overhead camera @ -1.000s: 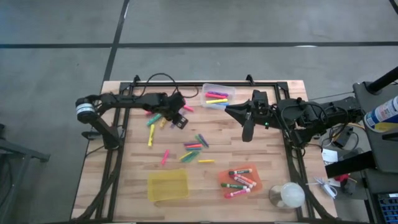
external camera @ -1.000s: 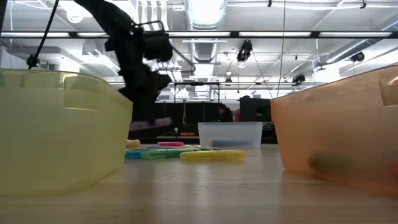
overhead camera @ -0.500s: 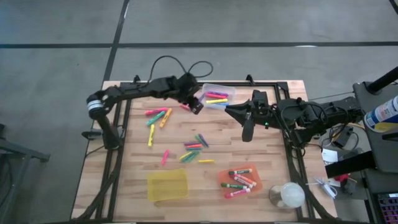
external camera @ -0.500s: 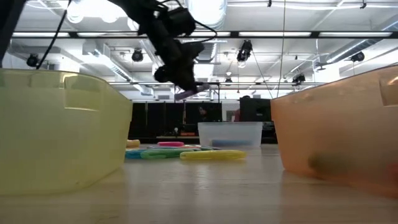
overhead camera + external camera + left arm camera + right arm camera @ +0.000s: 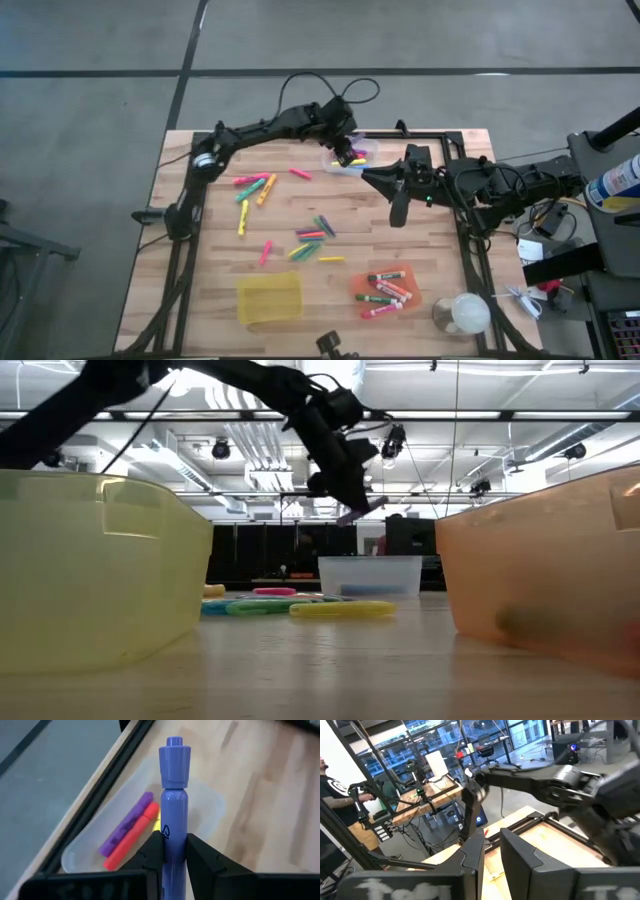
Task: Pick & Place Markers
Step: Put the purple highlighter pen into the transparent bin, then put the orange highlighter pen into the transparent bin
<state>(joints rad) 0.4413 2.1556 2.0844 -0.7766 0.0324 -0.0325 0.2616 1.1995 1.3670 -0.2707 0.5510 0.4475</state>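
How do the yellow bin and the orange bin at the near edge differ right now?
The yellow bin looks empty; the orange bin holds several markers with white barrels and red or green caps. The yellow bin is on the left arm's side of the table, the orange bin on the right arm's side. Both are translucent plastic, sitting flat on the wooden table, far from either gripper.

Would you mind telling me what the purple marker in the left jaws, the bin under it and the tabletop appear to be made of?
Purple marker: smooth plastic, probably; its barrel shows a soft sheen.
Clear bin: thin, frosted, translucent plastic, since the wood shows through its wall.
Table: light wood in glued strips, with visible grain and a matte finish.
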